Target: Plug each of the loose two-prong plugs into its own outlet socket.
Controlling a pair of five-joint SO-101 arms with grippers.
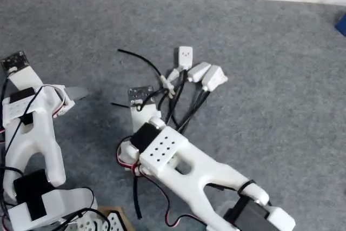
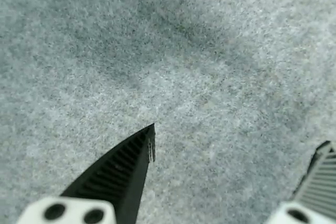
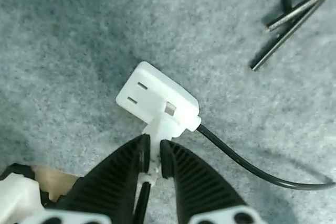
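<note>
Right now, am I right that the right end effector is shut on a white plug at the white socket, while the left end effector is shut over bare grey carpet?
Not quite: the left end effector is open wide over bare grey carpet, as the left wrist view shows. The right end effector is indeed shut on a white plug at the white socket.

Plug (image 3: pixel 157 128) prongs: hidden; the body was partly covered by the right gripper (image 3: pixel 155 148) fingers.
Socket cord (image 3: pixel 247 166): was cut off by the picture's edge.
Left gripper (image 2: pixel 239 136): one finger (image 2: pixel 319 179) was cropped at the edge.
Blue object (image 1: pixel 341 24): was cropped, could not be identified.
</note>
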